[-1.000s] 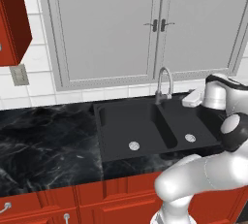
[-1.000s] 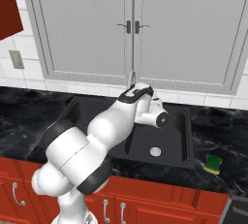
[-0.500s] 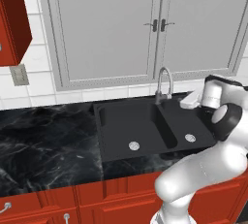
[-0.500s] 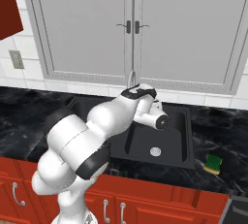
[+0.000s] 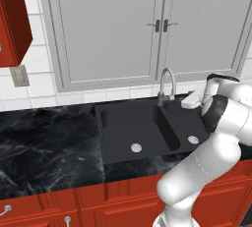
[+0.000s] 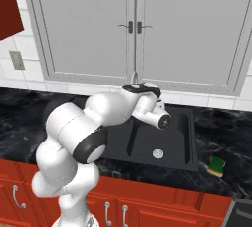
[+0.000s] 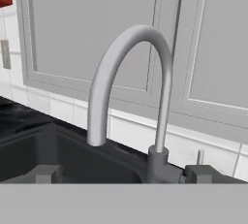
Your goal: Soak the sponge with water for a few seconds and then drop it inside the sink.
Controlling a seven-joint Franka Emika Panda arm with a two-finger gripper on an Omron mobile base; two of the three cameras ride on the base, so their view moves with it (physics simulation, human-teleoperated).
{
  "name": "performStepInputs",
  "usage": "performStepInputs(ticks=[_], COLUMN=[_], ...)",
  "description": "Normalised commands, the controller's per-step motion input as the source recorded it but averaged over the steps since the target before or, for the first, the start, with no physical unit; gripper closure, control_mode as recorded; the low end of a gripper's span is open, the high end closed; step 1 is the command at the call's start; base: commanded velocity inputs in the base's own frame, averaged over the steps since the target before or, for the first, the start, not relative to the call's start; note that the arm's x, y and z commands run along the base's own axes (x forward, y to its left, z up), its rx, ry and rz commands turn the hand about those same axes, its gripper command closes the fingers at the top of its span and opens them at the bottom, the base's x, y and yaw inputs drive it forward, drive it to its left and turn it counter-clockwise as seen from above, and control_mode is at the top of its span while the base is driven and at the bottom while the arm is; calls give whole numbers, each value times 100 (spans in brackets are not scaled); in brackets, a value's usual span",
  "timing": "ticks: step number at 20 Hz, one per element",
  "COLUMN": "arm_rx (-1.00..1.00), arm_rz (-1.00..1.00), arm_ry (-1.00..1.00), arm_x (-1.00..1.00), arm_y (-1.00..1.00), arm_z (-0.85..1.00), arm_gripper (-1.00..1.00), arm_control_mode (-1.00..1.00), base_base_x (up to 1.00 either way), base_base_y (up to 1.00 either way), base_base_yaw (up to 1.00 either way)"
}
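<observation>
The gripper [image 7: 123,173] faces the faucet [image 7: 131,97] over the sink [image 6: 189,145], jaws spread wide and empty; the sponge [image 6: 216,166] lies on the table [image 6: 29,108]

I find nothing to read here: no words, labels, brand marks, numbers or signs on any surface I can see.
</observation>
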Motion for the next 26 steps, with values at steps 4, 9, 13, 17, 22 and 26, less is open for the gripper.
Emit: performStepInputs(ticks=[4,9,13,17,22,26], arm_rx=[0,0,0,0,0,0], arm_rz=[0,0,0,0,-1,-2], arm_ry=[-2,-2,0,0,0,0], arm_x=[8,8,11,11,18,22], arm_y=[0,0,0,0,0,0], arm_z=[0,0,0,0,0,-1], arm_gripper=[-100,-100,-100,-100,-100,-100], arm_control_mode=[-100,-100,-100,-100,-100,-100], base_base_x=[0,0,0,0,0,0], base_base_y=[0,0,0,0,0,0], base_base_yaw=[0,0,0,0,0,0])
